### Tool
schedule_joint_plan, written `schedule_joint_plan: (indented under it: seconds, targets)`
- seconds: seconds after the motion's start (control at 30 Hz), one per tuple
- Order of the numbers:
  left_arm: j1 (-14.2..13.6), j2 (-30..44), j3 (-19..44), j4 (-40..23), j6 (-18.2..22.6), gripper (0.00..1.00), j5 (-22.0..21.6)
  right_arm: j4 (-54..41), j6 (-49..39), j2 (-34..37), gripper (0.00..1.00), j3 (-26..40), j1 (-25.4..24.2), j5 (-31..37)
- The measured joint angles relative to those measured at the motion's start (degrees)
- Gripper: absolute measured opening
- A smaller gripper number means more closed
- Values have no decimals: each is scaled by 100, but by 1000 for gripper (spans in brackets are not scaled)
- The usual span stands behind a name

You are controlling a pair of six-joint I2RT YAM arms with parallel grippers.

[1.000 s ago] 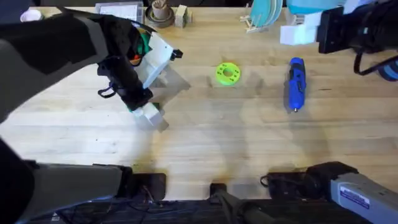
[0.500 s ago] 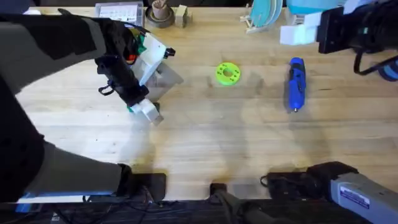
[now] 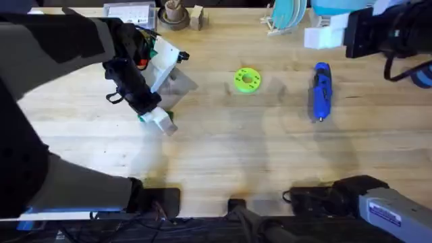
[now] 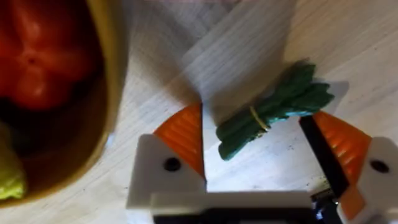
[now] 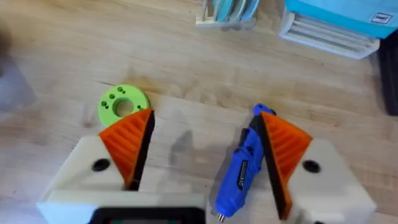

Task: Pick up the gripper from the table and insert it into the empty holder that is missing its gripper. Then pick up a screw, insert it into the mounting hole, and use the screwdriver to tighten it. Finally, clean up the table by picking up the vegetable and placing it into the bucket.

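The left gripper (image 4: 258,140) is hanging low over the tabletop's (image 3: 223,148) far-left part, its orange pads (image 4: 185,137) spread wide around the vegetable (image 4: 273,109), which is lying on the wood beside the bucket (image 4: 109,81). The right gripper (image 5: 205,149) is hovering open above the screwdriver (image 3: 320,91) near the far-right edge.

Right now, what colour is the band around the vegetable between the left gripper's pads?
Yellow, around the dark-green vegetable; the left wrist view shows it best.
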Motion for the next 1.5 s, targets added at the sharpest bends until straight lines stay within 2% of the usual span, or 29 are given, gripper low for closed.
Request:
schedule_joint_plan:
  seconds: [0.03, 0.07, 0.23, 0.27, 0.43, 0.6, 0.73, 0.83, 0.93, 1.03, 1.2, 1.27, 1.5]
  targets:
    - [1, 5, 0, 15, -20, 900, -31, 0, 0, 0, 992, 0, 0, 0]
    - [9, 15, 0, -5, -37, 792, -70, 0, 0, 0, 992, 0, 0, 0]
    - [52, 75, 7, -134, -32, 56, -159, 0, 0, 0, 994, 0, 0, 0]
    - [52, 70, 22, -138, -15, 20, -152, 0, 0, 0, 994, 0, 0, 0]
    - [50, 68, 25, -181, 53, 16, -156, 0, 0, 0, 994, 0, 0, 2]
    - [46, -117, 4, -692, 55, 15, -122, 0, 0, -2, 993, 0, 0, 2]
    - [46, -857, 135, -1060, 58, 15, -76, 0, 0, -2, 993, 0, 0, 2]
    - [46, -1543, 470, -1004, 108, 15, -36, 2, 0, 0, 993, 0, 0, 2]
    - [46, -2112, 767, -523, 232, 14, -23, 0, 0, 0, 993, 0, 0, 2]
    - [46, -2521, 865, 380, 315, 14, -6, 0, 0, 0, 994, 0, 0, 2]
    - [46, -2524, 872, 1772, 385, 13, 56, -3, 0, -1, 993, 0, 0, 2]
    - [46, -2386, 874, 2028, 396, 13, 71, -22, 0, 0, 994, 0, 0, 2]
    - [46, -1522, 874, 2282, 403, 13, 64, -303, 0, 0, 993, 0, 0, 2]
